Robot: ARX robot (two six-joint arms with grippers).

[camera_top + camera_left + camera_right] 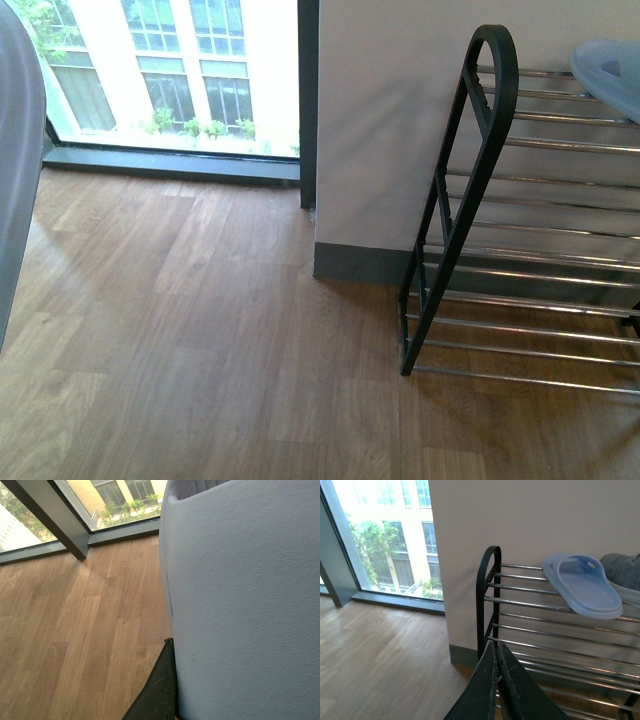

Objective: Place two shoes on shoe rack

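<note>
At the far left edge of the front view a grey padded surface [15,150] runs down the frame, and behind it the window [170,70] fills the upper left, showing a pale building and greenery. Wooden floor [200,350] covers the lower left and centre. A white wall [390,120] with a grey skirting stands at upper centre. The shoe rack [480,200] occupies the right side, its black rounded end facing the camera and chrome bars running off the right edge. A pale blue slipper [610,75] pokes in at the upper right, resting on the top bars.

In the left wrist view, floor lies left, and a large light grey textured surface [245,605] fills the right; of the left gripper [160,690] only one dark finger shows, but it is shut.

In the right wrist view the right gripper [496,680] has its fingers pressed together at lower centre, empty. One grey knit shoe [622,570] sits on the top tier at the right edge, just beside the slipper.
</note>
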